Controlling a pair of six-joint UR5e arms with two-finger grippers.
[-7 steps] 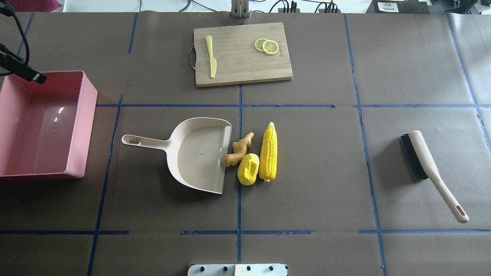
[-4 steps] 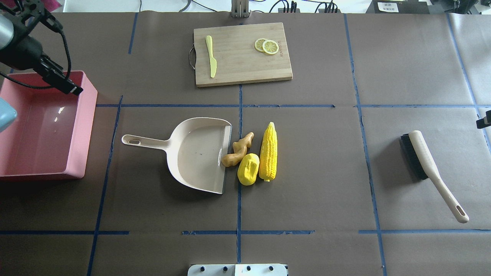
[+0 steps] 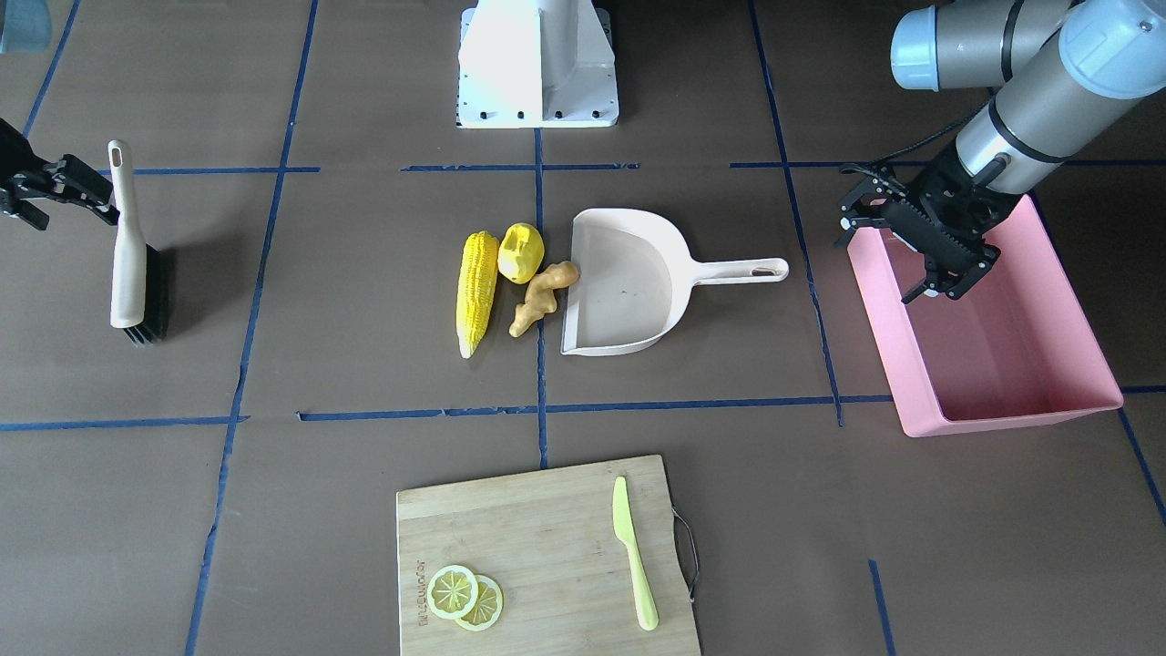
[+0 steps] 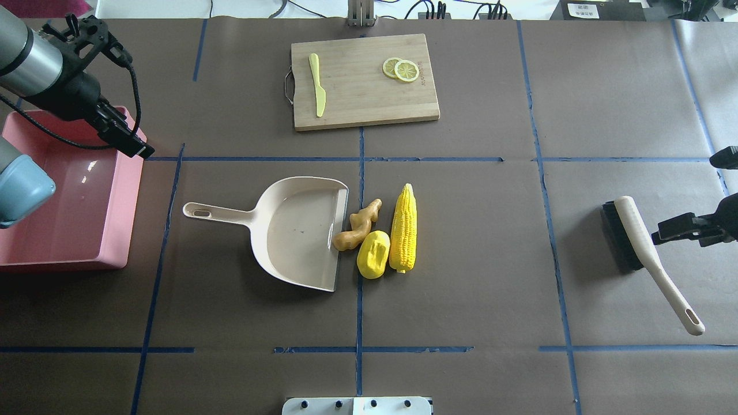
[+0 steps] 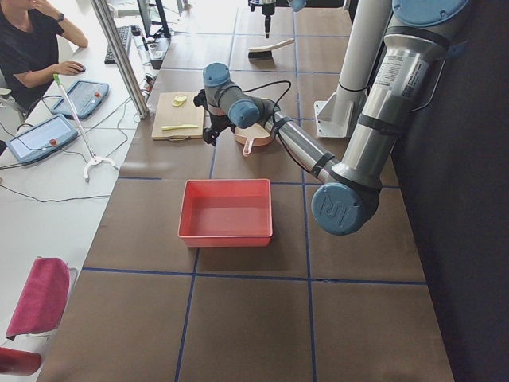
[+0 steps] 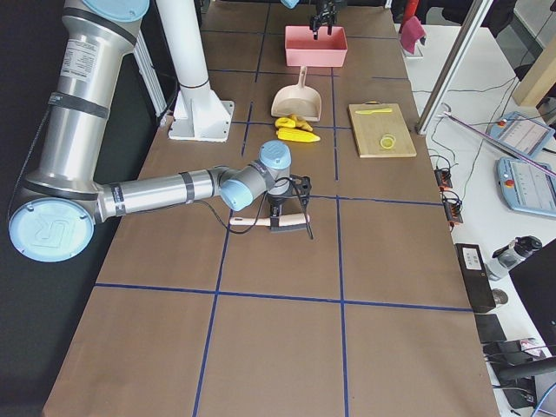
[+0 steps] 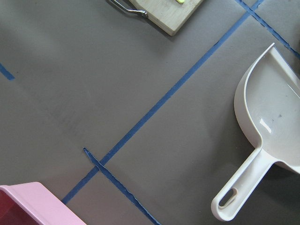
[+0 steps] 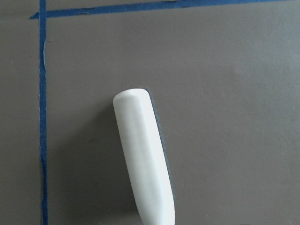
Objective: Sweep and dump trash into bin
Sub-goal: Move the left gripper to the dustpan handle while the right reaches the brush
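Note:
The trash lies mid-table in a cluster: a yellow corn cob (image 4: 403,228), a yellow potato-like lump (image 4: 373,254) and a tan ginger root (image 4: 357,226) that touches the open mouth of a cream dustpan (image 4: 300,230). At the table's left end sits the pink bin (image 4: 131,190), which holds nothing. My left gripper (image 3: 891,257) hovers open over the bin's corner nearest the dustpan. A cream-handled brush (image 4: 643,248) lies at the right end. Beside its handle my right gripper (image 3: 96,196) hangs open, holding nothing.
A wooden cutting board (image 4: 363,98) at the far side carries a light green knife (image 4: 317,86) and lemon slices (image 4: 402,69). The white robot base (image 3: 537,64) stands at the near edge. A person (image 5: 32,48) sits at a desk beyond the table.
My left arm has swung in from the left edge, across the bin toward the dustpan. My right gripper has come in from the right edge to the brush. Nothing on the table has moved.

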